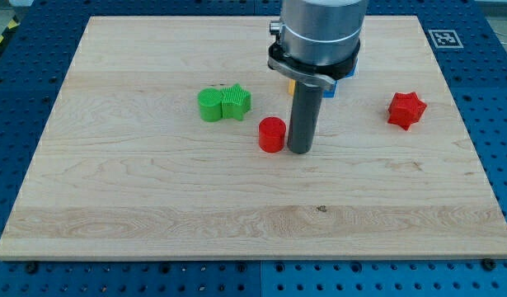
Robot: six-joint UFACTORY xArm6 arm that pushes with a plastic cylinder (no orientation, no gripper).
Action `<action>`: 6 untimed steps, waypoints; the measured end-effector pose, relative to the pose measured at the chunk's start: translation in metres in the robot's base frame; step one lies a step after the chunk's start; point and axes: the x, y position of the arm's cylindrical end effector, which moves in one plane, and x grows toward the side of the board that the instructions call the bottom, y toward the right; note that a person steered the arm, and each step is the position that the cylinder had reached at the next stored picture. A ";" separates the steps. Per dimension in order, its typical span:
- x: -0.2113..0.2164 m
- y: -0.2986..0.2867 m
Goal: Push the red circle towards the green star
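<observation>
The red circle (271,134) stands near the middle of the wooden board. My tip (300,151) is down on the board just to the right of it, close beside or touching it. The green star (236,101) lies up and to the left of the red circle. A green round block (210,106) sits against the star's left side.
A red star (406,110) lies at the view's right. A blue block (347,73) and an orange-yellow block (292,83) show partly behind the arm's housing at the view's top. The wooden board (154,206) rests on a blue perforated table.
</observation>
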 end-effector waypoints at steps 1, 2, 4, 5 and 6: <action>0.000 -0.041; 0.000 -0.052; 0.004 -0.003; -0.005 -0.035; -0.010 -0.054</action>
